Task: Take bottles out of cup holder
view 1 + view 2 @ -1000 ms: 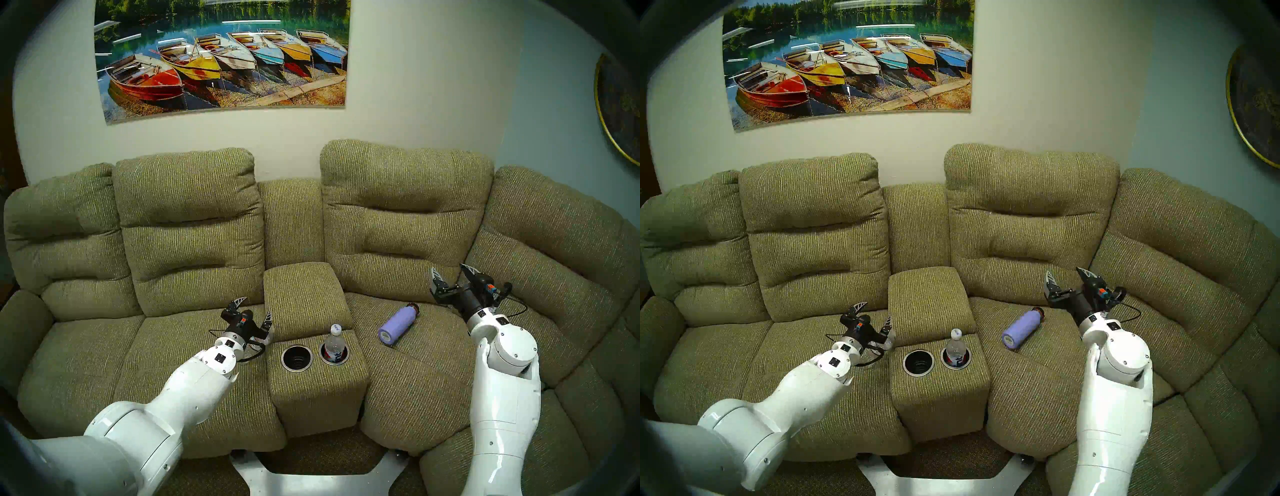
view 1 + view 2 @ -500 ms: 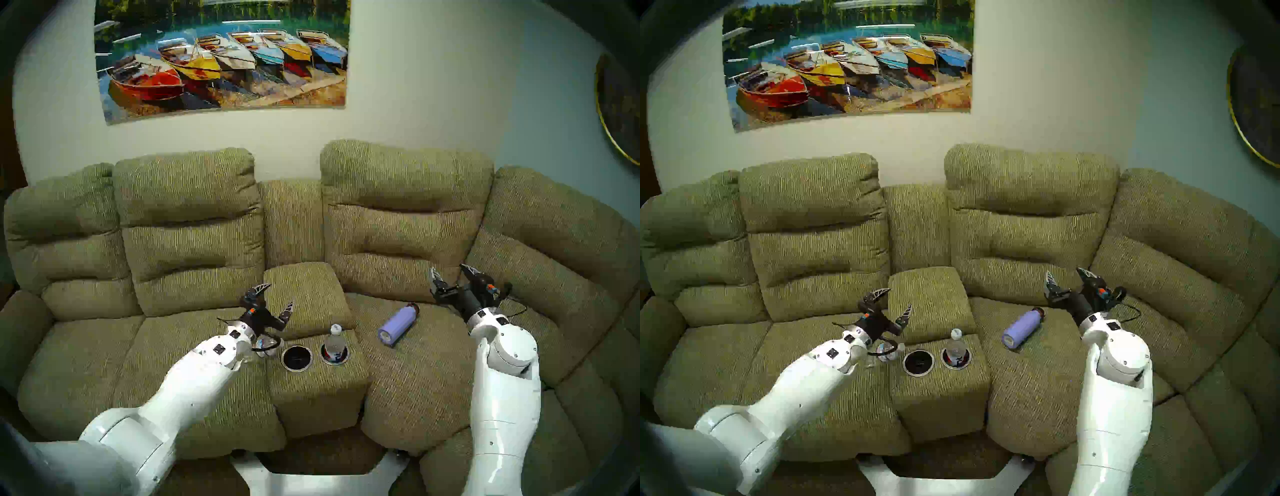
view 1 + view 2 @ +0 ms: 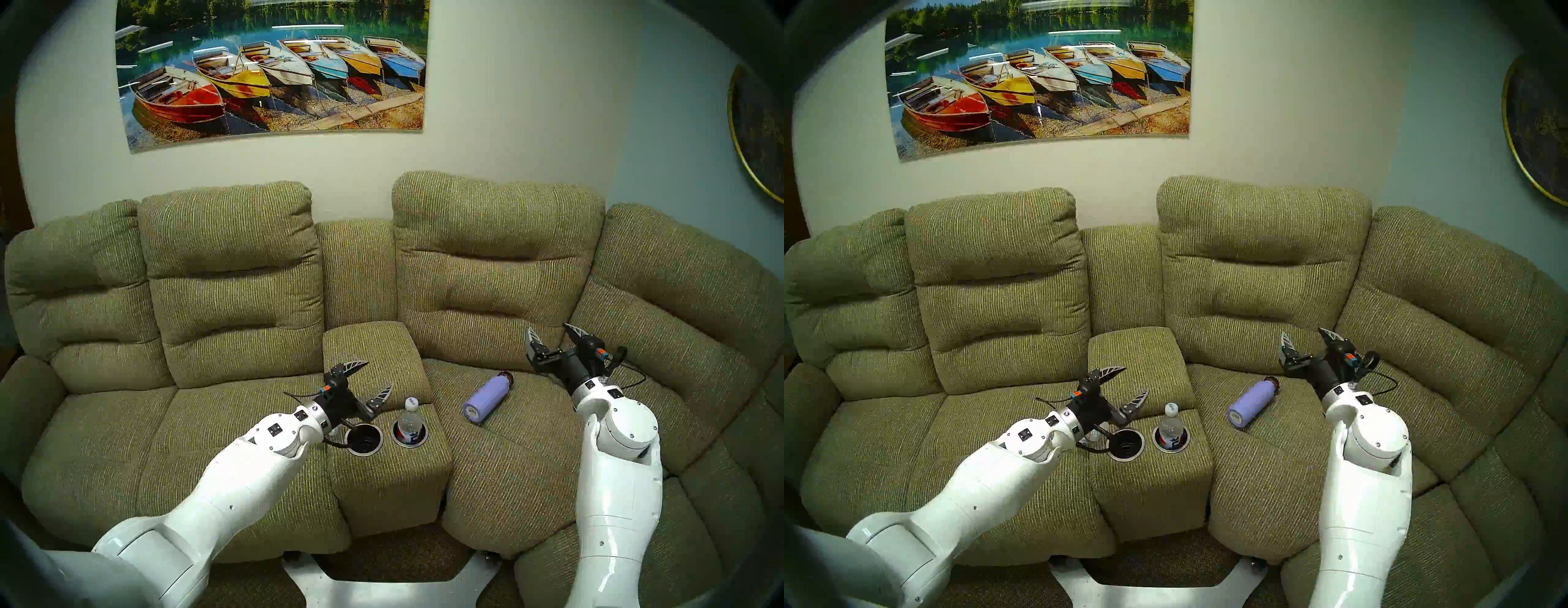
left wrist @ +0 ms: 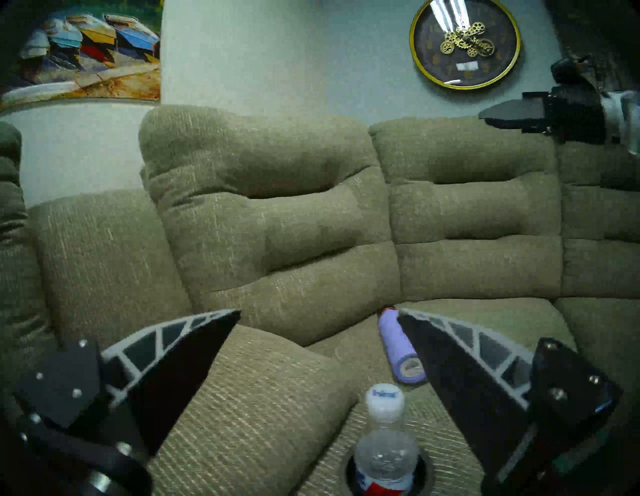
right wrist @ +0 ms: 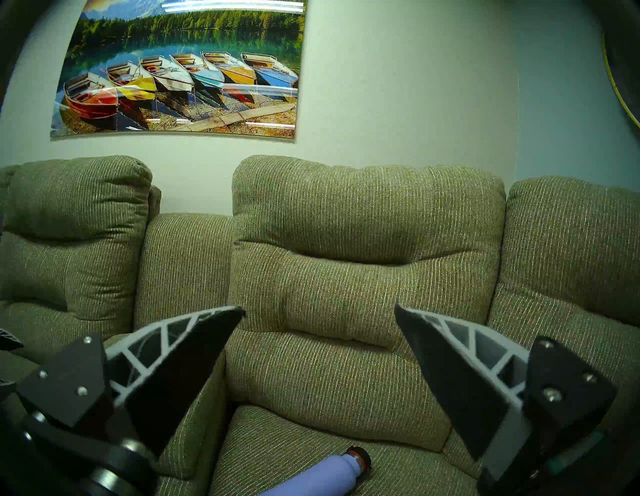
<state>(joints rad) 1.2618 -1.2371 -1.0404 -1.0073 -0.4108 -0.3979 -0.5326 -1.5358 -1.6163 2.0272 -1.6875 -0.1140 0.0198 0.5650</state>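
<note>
1. Bottles sit on or beside an olive-green sofa (image 3: 237, 271), the largest thing in view, which spreads behind and below both hands.
2. Between the two seats stands the sofa's centre console (image 3: 390, 471), under the left hand (image 3: 373, 384) and well to the left of the right hand (image 3: 551, 335).
3. On the seat cushion just below and to the left of the right hand, a lavender flask (image 3: 488, 397) lies on its side; the left wrist view shows it beyond the left hand's right finger (image 4: 450, 374).
4. The cup holder (image 3: 364, 439) is a pair of black wells with silver rims in the console top. The left well lies directly below the left hand and holds nothing; the right well (image 3: 420, 439) lies just to the right of that hand.
5. The bottle with the red-white-blue label (image 3: 409, 420) stands upright in the right well, white cap up, just to the right of the left hand's fingertips and apart from them; in the left wrist view it sits low between the two fingers, nearer the right one (image 4: 384, 446).
6. A second clear bottle (image 3: 1096, 433) is only glimpsed under the left wrist, beside the console.
7. The left hand has its fingers spread wide apart and grips nothing.
8. The right hand also has its fingers apart with nothing between them, facing the backrest.
</note>
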